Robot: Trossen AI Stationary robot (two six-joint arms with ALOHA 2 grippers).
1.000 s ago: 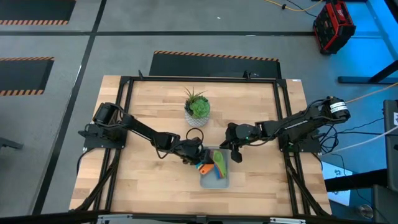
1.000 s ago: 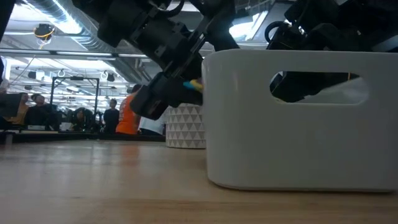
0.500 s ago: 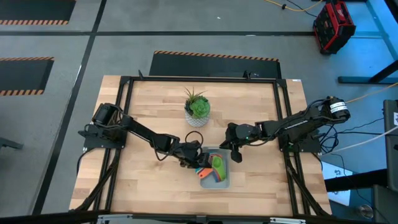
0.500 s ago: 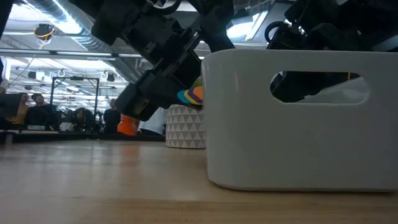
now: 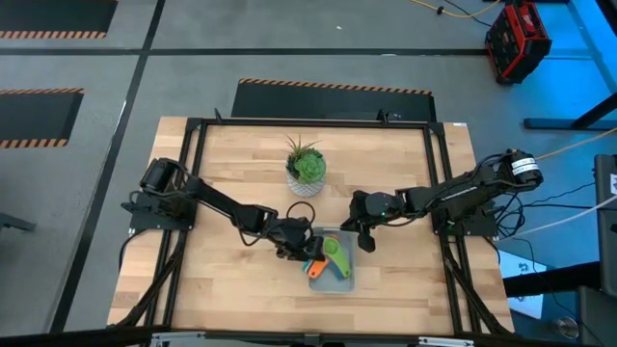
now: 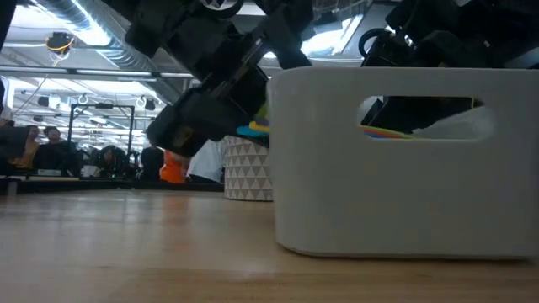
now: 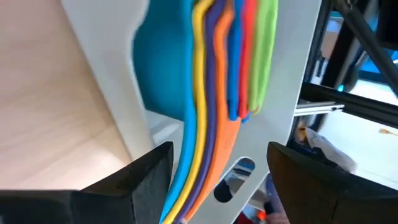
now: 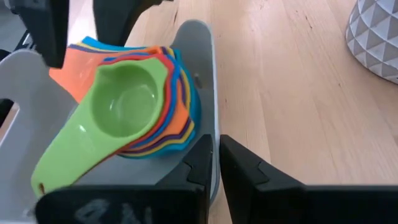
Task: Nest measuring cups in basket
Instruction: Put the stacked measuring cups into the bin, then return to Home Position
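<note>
Inside the basket [image 5: 339,280], near the table's front middle, the measuring cups [image 5: 326,254] lie nested in one stack, the green one on top, some of the handles fanned toward the basket's left wall. The left gripper [image 5: 302,247] reaches over that wall with its fingers [image 7: 146,177] spread on either side of those handles; whether they pinch the stack cannot be told. The right gripper [image 5: 364,241] hangs at the basket's far right corner, fingers [image 8: 245,171] closed on the rim. Behind the basket stands a white pot [image 5: 305,183] with a green plant [image 5: 307,161] on the wooden table [image 5: 222,164].
</note>
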